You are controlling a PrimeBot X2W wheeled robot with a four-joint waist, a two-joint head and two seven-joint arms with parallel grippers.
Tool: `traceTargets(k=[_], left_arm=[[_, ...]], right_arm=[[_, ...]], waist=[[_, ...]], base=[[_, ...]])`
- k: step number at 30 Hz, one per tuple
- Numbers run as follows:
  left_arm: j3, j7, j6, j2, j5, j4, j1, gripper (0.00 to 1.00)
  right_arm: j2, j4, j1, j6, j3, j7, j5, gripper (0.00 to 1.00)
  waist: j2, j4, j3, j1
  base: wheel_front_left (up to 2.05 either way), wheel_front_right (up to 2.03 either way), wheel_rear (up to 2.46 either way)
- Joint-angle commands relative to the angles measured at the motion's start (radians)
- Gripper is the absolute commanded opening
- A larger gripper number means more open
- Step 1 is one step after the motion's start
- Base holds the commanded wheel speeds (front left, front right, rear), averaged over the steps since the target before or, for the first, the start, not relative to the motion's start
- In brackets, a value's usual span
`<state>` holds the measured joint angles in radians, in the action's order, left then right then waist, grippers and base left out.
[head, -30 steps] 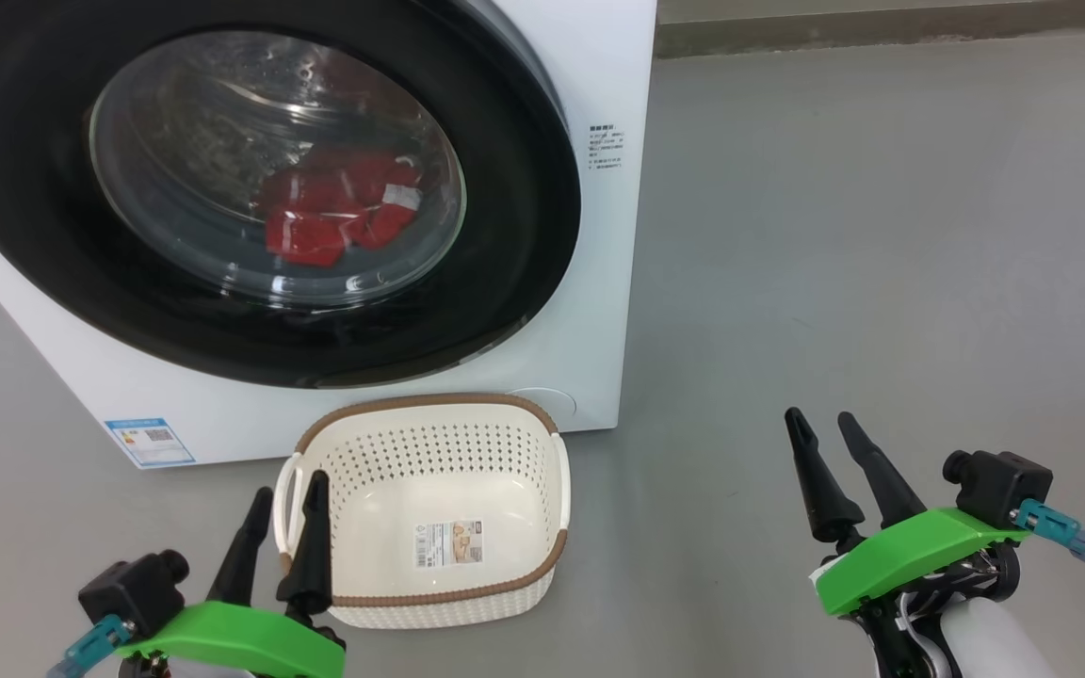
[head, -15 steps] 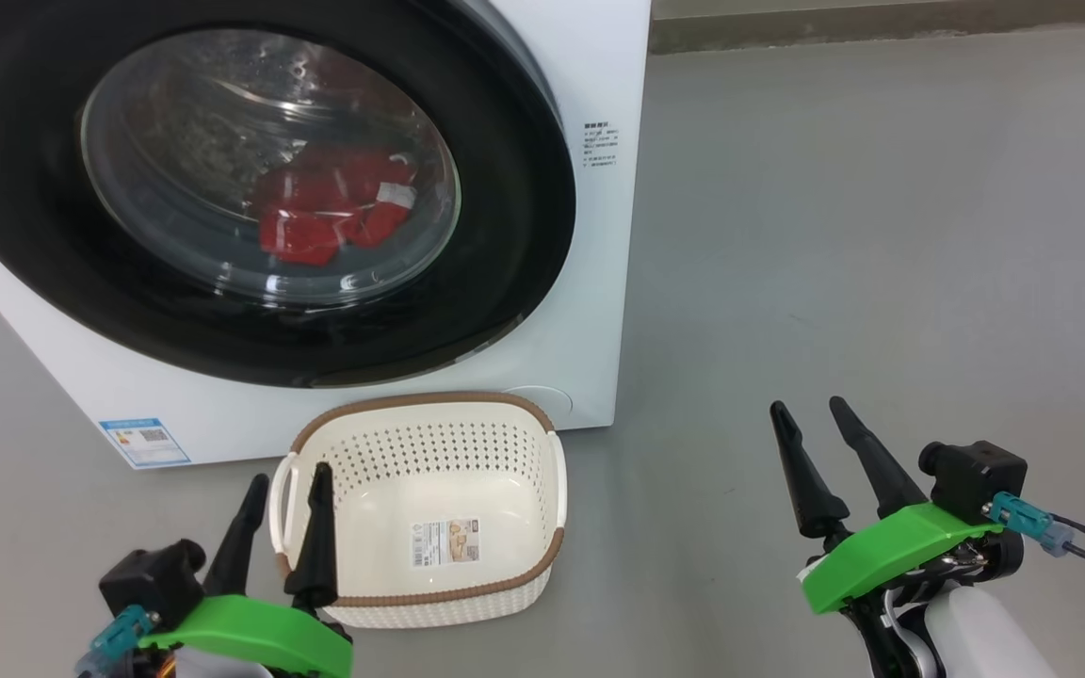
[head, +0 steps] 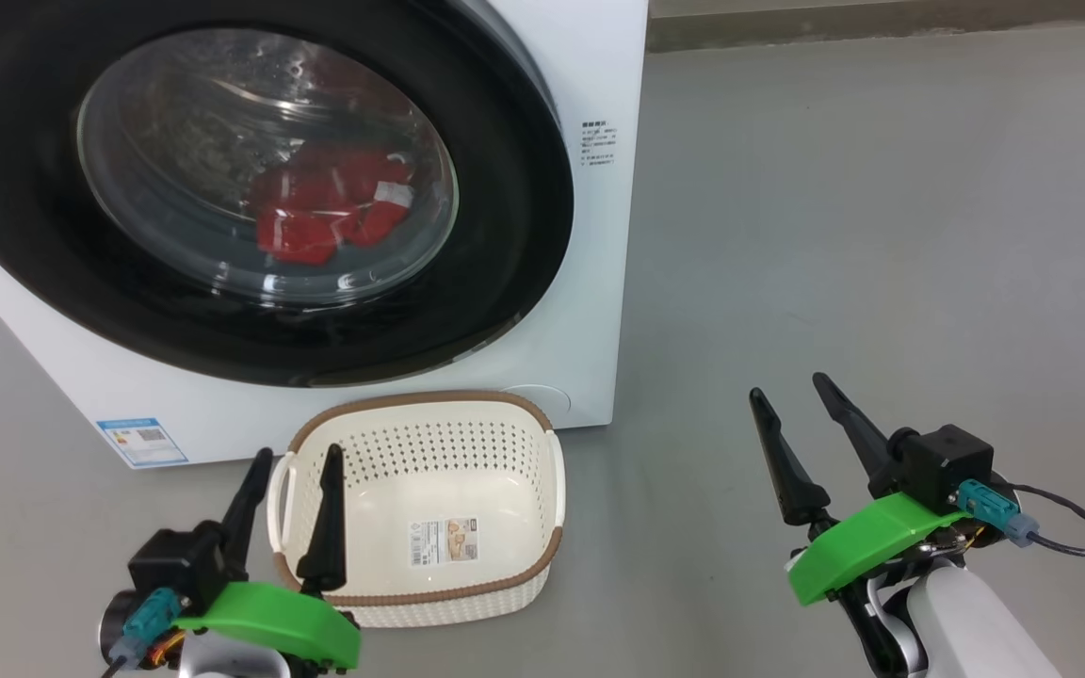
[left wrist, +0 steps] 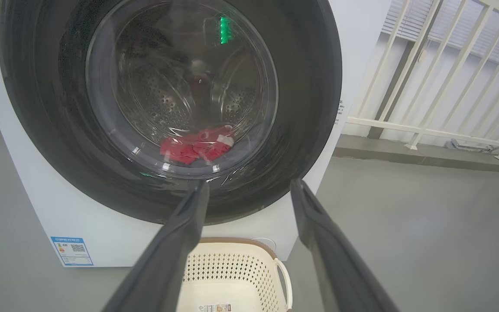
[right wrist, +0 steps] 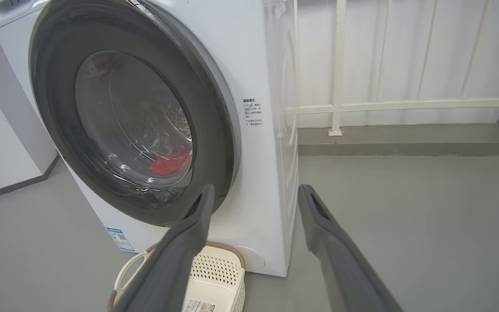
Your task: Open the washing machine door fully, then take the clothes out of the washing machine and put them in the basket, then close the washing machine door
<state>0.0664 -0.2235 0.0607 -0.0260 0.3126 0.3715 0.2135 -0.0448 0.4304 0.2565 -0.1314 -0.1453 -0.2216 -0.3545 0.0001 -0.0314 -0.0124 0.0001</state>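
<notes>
Your right gripper (head: 787, 386) has risen a little and come nearer to the washing machine (head: 590, 85) during the last second. The left gripper (head: 298, 455) has only turned slightly, and it stays low at the left end of the basket (head: 420, 401). The whole head view has also slid a little, so part of this shift belongs to the camera. Both pairs of fingers are spread wide and hold nothing.

In my judgement, this means the first step is only beginning. The washing machine door (head: 505, 188) is still shut against the front, and no gripper touches it. The red clothes (head: 316, 221) lie low in the drum behind the glass.

The door faces toward you, with its glass bowl sunk inward. I cannot tell on which side the hinge is. The basket stands on the floor (head: 834, 235) just in front of the machine, below the door, with its open side up. Its long axis runs left to right, along the machine's front, with a handle at each short end.
</notes>
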Motion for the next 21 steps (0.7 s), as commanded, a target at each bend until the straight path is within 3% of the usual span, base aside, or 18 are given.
traceTargets(k=[1, 8, 21], left_arm=[[-0.025, -0.017, -0.008, -0.022, -0.038, -0.015, 0.048, 1.00], [-0.033, -0.038, -0.008, -0.024, -0.114, -0.003, 0.064, 1.00], [-0.039, -0.038, -0.009, -0.024, -0.110, 0.005, 0.066, 1.00]], right_arm=[[-0.004, -0.020, 0.051, 0.001, -0.028, -0.019, 0.038, 1.00], [-0.005, -0.014, 0.070, 0.001, -0.042, -0.039, 0.115, 1.00], [-0.005, -0.010, 0.073, 0.001, -0.045, -0.040, 0.118, 1.00]], waist=[[-0.0001, 0.000, -0.001, 0.0000], [-0.0001, -0.002, -0.007, -0.0001], [-0.0001, -0.002, -0.008, -0.0001]], base=[[0.00, 0.00, 0.00], [0.00, 0.00, 0.00], [0.00, 0.00, 0.00]])
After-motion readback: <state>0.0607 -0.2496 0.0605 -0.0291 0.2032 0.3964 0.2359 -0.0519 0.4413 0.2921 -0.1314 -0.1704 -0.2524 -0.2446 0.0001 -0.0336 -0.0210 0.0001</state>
